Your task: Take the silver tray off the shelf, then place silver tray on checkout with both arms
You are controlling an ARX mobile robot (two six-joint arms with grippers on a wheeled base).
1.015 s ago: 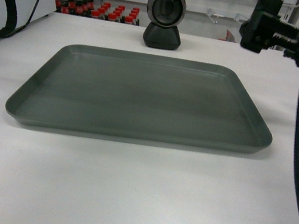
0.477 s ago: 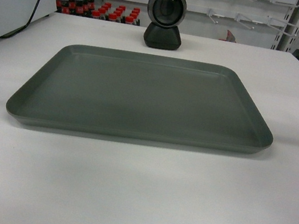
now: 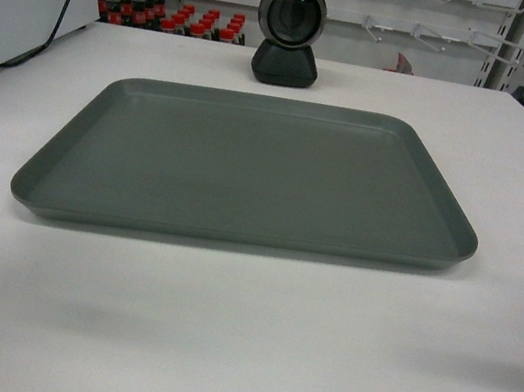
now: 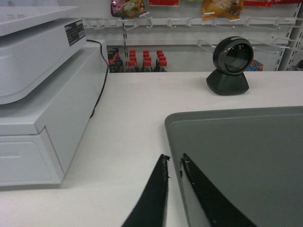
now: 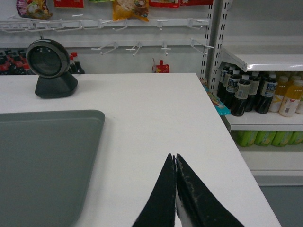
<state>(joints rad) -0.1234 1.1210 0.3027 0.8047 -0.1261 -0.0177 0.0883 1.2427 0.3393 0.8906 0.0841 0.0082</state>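
Note:
The silver tray [image 3: 247,168] lies flat on the white checkout [image 3: 234,354], in front of the black scanner [image 3: 289,33]. Neither arm shows in the head view. In the left wrist view my left gripper [image 4: 174,158] hovers over the tray's left rim [image 4: 173,142], its thin black fingers a narrow gap apart with nothing held. In the right wrist view my right gripper [image 5: 174,156] is shut and empty over bare checkout top [image 5: 156,109], to the right of the tray [image 5: 42,161]. A white shelf [image 5: 265,59] stands beyond the checkout's right edge.
A white register box [image 4: 38,94] with a black cable sits on the left of the checkout. Bottles [image 5: 246,90] fill the store shelving on the right. Red-capped bottles [image 3: 172,18] and peg hooks line the back wall. The checkout's right edge [image 5: 236,156] is close to my right gripper.
Both arms, seen at the head view's upper corners one second ago, have drawn out of that view. The tray has stayed in place.

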